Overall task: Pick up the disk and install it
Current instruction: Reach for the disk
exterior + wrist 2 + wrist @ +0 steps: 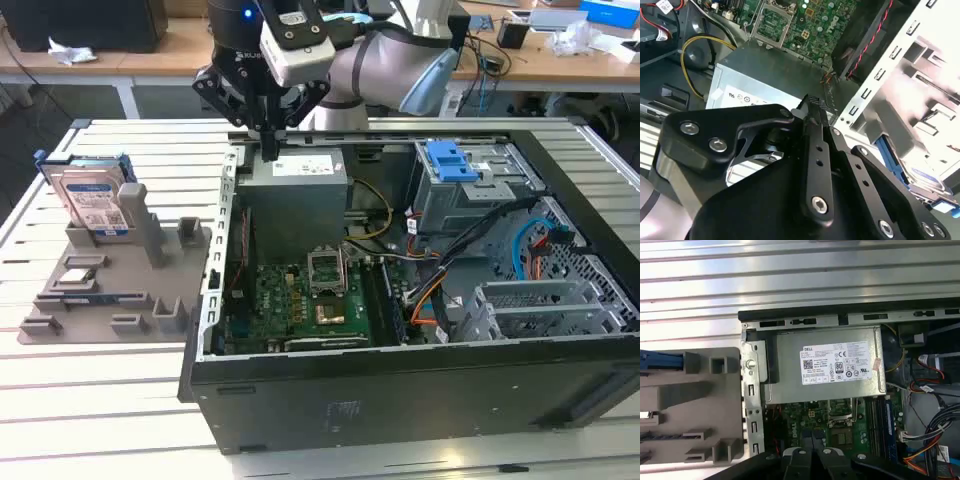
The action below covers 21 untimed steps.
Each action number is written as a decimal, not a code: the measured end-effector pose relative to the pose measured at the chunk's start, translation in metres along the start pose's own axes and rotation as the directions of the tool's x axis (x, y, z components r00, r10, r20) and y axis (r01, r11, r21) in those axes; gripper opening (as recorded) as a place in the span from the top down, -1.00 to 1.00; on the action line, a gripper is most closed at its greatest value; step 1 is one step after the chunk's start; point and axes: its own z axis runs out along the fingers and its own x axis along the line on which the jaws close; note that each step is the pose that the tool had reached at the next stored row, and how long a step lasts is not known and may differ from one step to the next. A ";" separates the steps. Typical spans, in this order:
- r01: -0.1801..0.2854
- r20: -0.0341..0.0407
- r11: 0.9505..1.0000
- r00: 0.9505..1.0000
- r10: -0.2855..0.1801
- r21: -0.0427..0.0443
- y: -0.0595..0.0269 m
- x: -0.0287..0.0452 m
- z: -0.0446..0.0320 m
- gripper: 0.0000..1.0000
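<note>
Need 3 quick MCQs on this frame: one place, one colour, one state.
1. Where is the disk? A) on a shelf B) on the grey fixture beside the case C) in a drawer
2. Its side rails are? A) blue B) red C) yellow
3. The gripper is? A) shut on the disk B) wide open C) shut, empty, by the power supply
Key: 1B, it stands at the exterior view's left; 2A, blue frames the drive; 3C, fingers meet with nothing between.

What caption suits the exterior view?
Robot gripper poised above an open computer case; the disk stands in a grey holder.
</note>
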 end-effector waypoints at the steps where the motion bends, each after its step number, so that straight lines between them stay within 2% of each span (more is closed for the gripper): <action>1: 0.000 0.000 1.000 1.000 0.000 0.000 -0.0002 0.0030 -0.0001 0.80; 6: 0.000 0.000 1.000 1.000 0.000 0.000 -0.0023 0.0311 -0.0008 0.80; 16: 0.000 0.000 1.000 1.000 0.000 0.000 -0.0040 0.0536 -0.0014 0.80; 18: 0.000 0.000 1.000 1.000 0.000 0.000 -0.0048 0.0644 -0.0017 0.80; 21: 0.000 0.000 1.000 1.000 0.000 0.000 -0.0052 0.0705 -0.0019 0.80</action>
